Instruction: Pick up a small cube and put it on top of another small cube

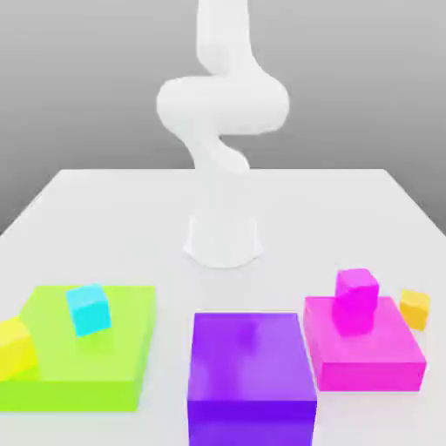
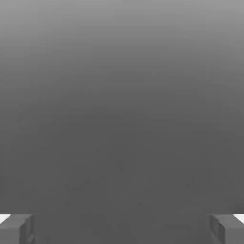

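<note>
A small cyan cube [image 1: 89, 308] sits on the flat green block [image 1: 122, 357] at the exterior view's left. A small yellow cube [image 1: 16, 348] leans at that block's left edge. On the exterior view's right, a small magenta cube [image 1: 357, 300] rests on the flat magenta block [image 1: 370, 357], and a small orange cube [image 1: 415, 308] lies on the table just beyond it. In the hand view my gripper [image 2: 122, 228] is open, its fingers [image 2: 16, 228] far apart with nothing between them, facing plain grey background.
A tall purple block [image 1: 251, 375] stands at the front middle of the white table [image 1: 113, 218]. The arm's white base [image 1: 224, 239] rises from the table's centre, and the arm bends upward above it.
</note>
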